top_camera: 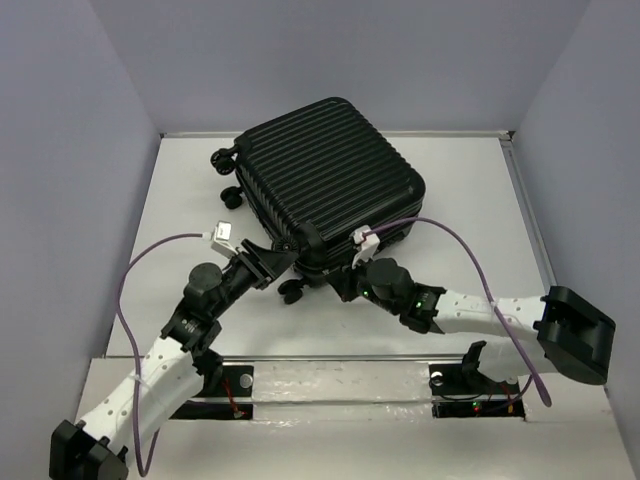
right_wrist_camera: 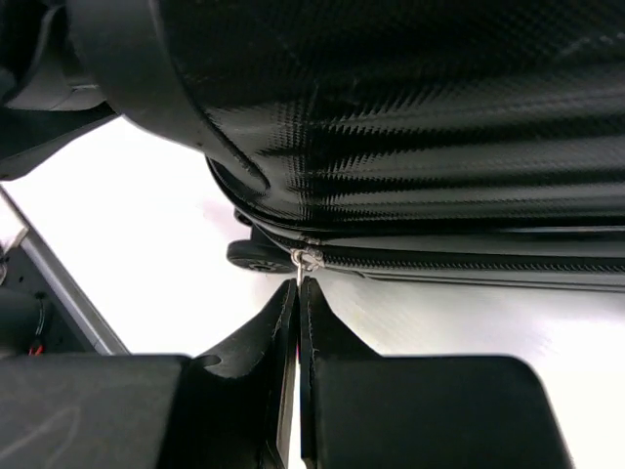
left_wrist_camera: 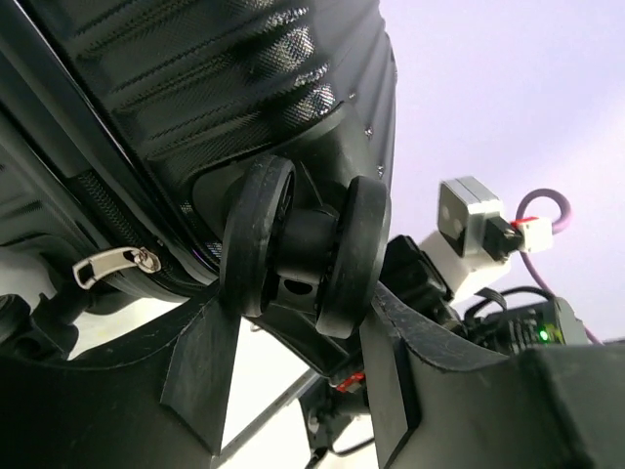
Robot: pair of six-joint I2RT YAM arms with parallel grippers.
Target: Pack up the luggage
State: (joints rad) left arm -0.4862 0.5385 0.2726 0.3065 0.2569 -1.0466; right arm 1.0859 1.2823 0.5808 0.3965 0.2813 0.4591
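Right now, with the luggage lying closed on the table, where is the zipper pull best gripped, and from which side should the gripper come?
Pinch the thin metal zipper pull at the seam on the near edge of the luggage. Come in low from the near side: the tab sticks out toward the arms. The right gripper is shut on it this way.

Shell extent: ribbed black hard-shell suitcase [left_wrist_camera: 244,88] is cut off by the top and left edges of the left wrist view, and by the top and right edges of the right wrist view.
Tab grip: small silver zipper pull [right_wrist_camera: 305,260] meets the closed tips of the right gripper [right_wrist_camera: 298,293]; whether it is pinched cannot be determined.
Wheel contact: left gripper [left_wrist_camera: 293,327] flanks the black twin caster wheel [left_wrist_camera: 305,256]; touching or apart cannot be determined.
Top view: right fingertips are hidden at the suitcase's lower edge.
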